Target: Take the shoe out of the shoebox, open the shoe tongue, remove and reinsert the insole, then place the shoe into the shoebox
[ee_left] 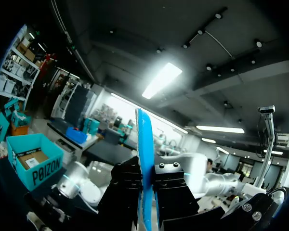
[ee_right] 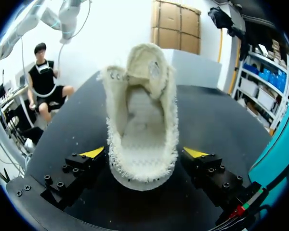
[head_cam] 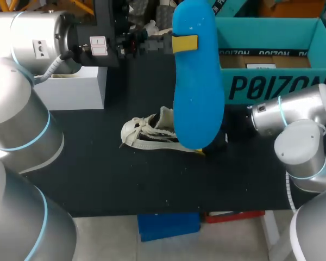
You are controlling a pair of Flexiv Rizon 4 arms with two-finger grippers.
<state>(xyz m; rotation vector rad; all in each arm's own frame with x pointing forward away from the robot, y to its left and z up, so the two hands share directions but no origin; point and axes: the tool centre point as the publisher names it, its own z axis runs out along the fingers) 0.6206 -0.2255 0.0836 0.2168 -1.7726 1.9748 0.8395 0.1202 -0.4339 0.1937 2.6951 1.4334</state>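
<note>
A large blue insole (head_cam: 198, 70) hangs upright above the table, with my left gripper (head_cam: 183, 43) shut on its upper part. In the left wrist view the insole (ee_left: 144, 159) shows edge-on, clamped between the fingers of the left gripper (ee_left: 147, 192). The cream shoe (head_cam: 146, 130) lies on the black table, its heel end hidden behind the insole. From the right wrist, the shoe (ee_right: 142, 120) has its tongue pulled up and its inside bare. My right gripper (ee_right: 144, 153) stands open with a finger on each side of the heel, a small gap on both sides.
The teal shoebox (head_cam: 271, 87) stands open at the back right, with cardboard inside. A white box (head_cam: 79, 87) sits at the back left. The black table mat (head_cam: 98, 179) runs to the front edge.
</note>
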